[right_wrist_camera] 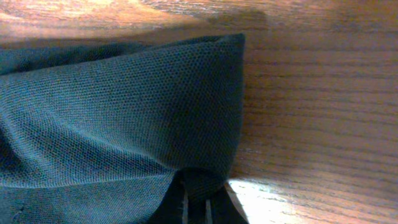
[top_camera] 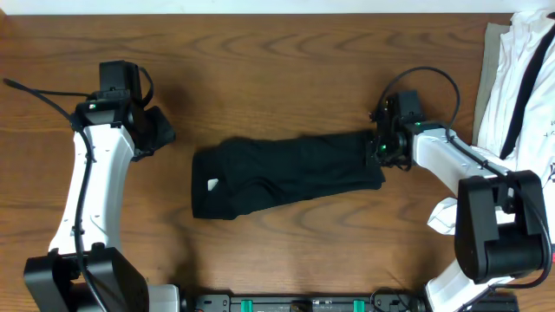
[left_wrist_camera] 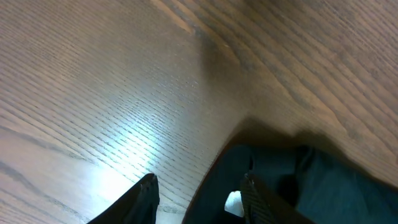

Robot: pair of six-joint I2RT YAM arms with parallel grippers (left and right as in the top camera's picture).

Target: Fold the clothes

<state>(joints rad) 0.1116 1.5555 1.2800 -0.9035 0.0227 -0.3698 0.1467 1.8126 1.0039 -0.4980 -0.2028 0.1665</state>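
While my right gripper is clamped shut on the right-hand end of the black clothes, my left gripper hangs off their left end, near them but not touching, its jaws apart with nothing between them. The clothes lie flat on the wooden table as one long, rumpled band, lower at the left end and rising slightly toward the right. A small white tag shows on the cloth close to its left edge.

From my right wrist, the clothes fill most of the view, and their weave is plain to see. A rounded fold of the cloth runs down into my right gripper, where the closed fingers pinch it, with bare table to the right of that fold.

From my left wrist, my left gripper points toward the near edge of the clothes, and the white tag sits just inside one finger. Well to the right of the clothes, a pile of white garments with a black strap lies at the table's edge.
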